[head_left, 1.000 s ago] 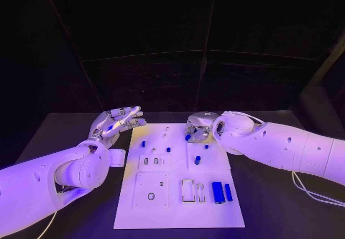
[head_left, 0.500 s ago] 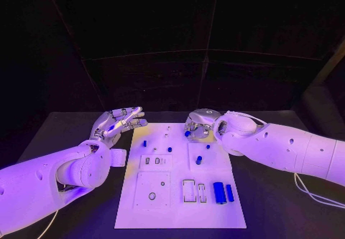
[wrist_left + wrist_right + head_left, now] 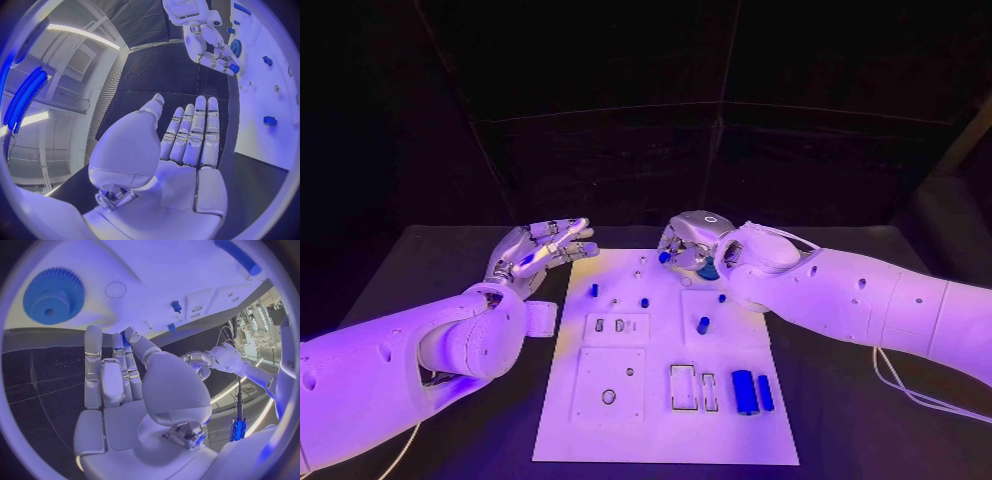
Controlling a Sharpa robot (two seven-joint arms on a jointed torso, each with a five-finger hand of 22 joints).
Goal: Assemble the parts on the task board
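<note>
The right robot hand [image 3: 687,250] pinches a small blue part [image 3: 125,337] over the task board's [image 3: 661,440] far edge, near a blue gear [image 3: 53,295]. The part looks light, rigid and slippery, best held at its sides. The left robot hand [image 3: 542,247] hovers part open over the black desk [image 3: 473,260], in a lit room with black curtains.

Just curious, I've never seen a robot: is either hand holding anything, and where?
The right hand pinches a small blue part at its fingertips; the left hand holds nothing.
</note>
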